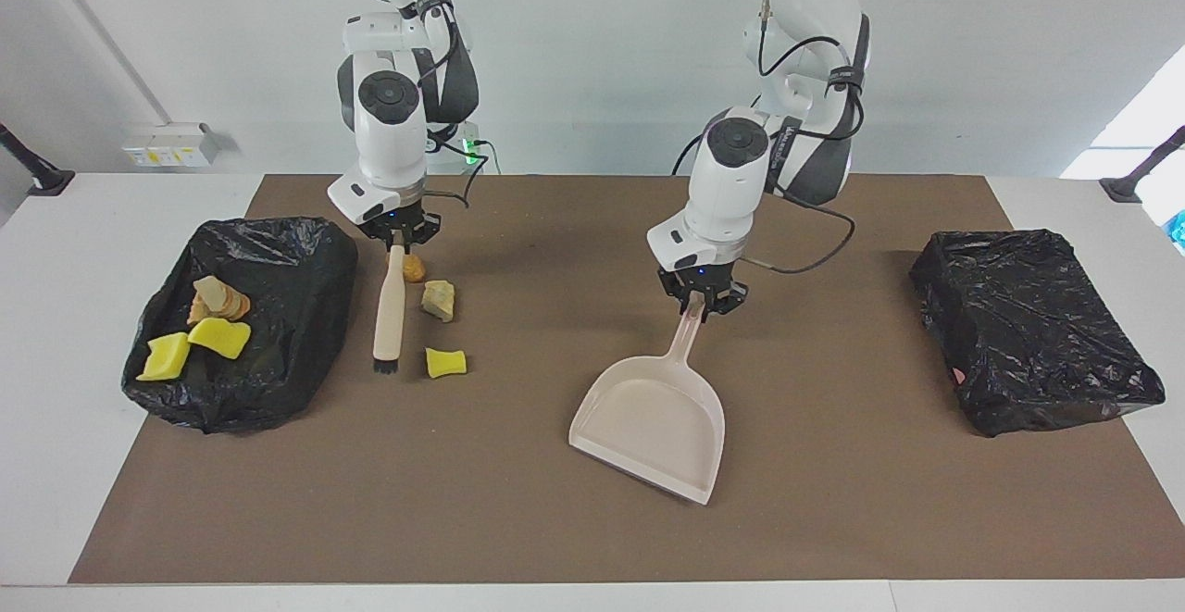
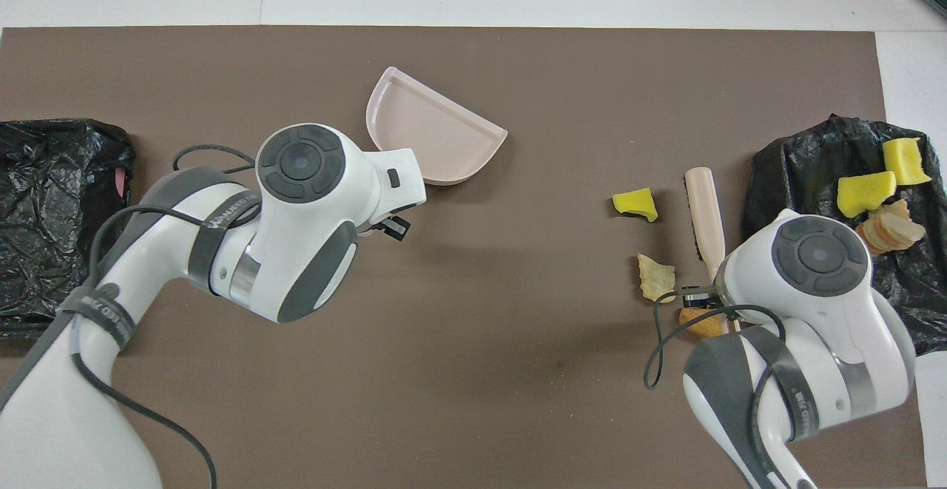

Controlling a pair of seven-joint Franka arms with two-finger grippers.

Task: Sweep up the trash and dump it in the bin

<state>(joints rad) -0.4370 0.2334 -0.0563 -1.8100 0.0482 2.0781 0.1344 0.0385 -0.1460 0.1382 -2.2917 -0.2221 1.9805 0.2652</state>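
The mat (image 1: 518,519) held two black bags (image 1: 245,316), one at each end. My left gripper (image 1: 701,302) pinched the dustpan (image 1: 648,427) handle; my right gripper (image 1: 398,232) pinched the brush (image 1: 389,311). Three scraps (image 1: 445,362) lay beside the brush. To sweep well, I judged the pan's lip belonged flat, close to them.

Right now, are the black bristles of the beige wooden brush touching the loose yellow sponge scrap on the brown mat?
Apart. The facing view shows bare mat between the brush bristles and the sponge scrap; the overhead view agrees.
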